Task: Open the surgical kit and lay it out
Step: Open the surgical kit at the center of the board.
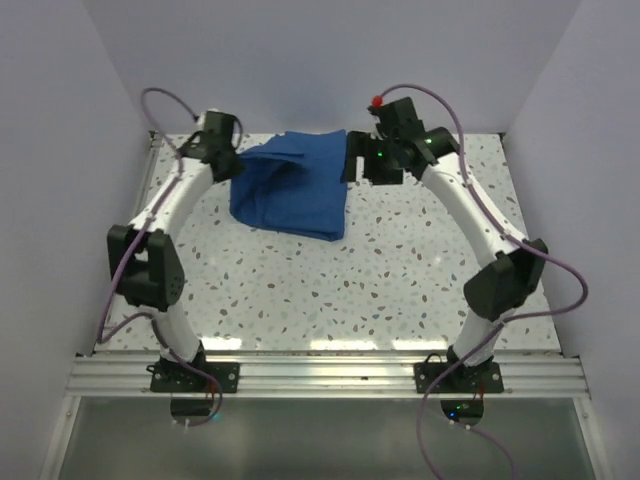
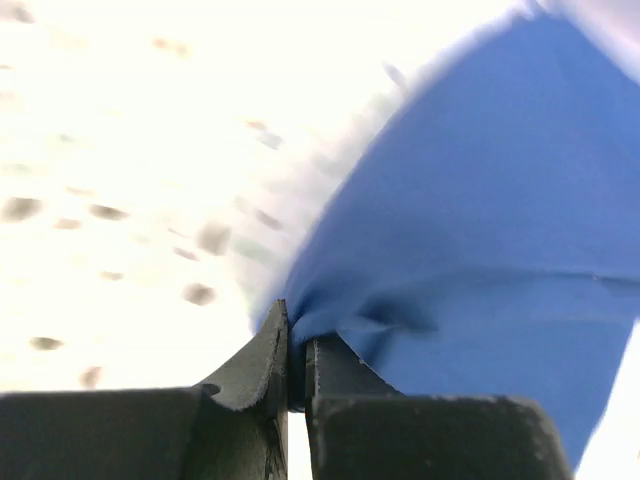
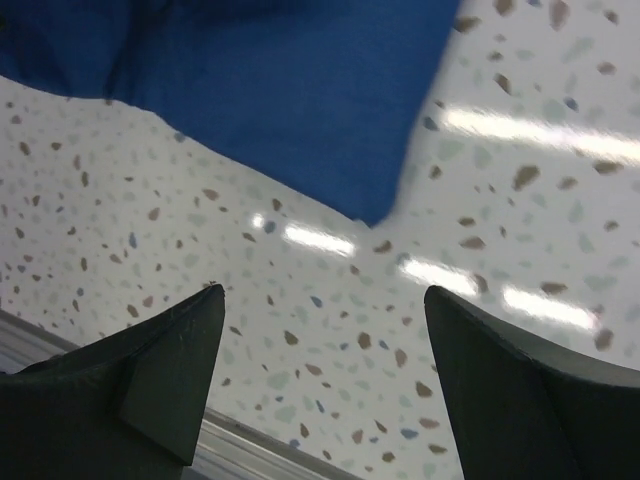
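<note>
Pinching a fold at the left edge of the blue cloth [image 1: 290,190], the left gripper [image 2: 295,335] is clenched tight on the fabric, which puckers at its jaws and lifts into a small tent, likely so that this flap can be drawn outward to unwrap the bundle. The right gripper [image 3: 322,295] hovers just off the cloth's right corner with its jaws spread wide and nothing between them, seemingly poised to take that side. The cloth lies folded on a speckled table [image 1: 300,290], between the two grippers, and no tray or tools show, presumably wrapped inside.
</note>
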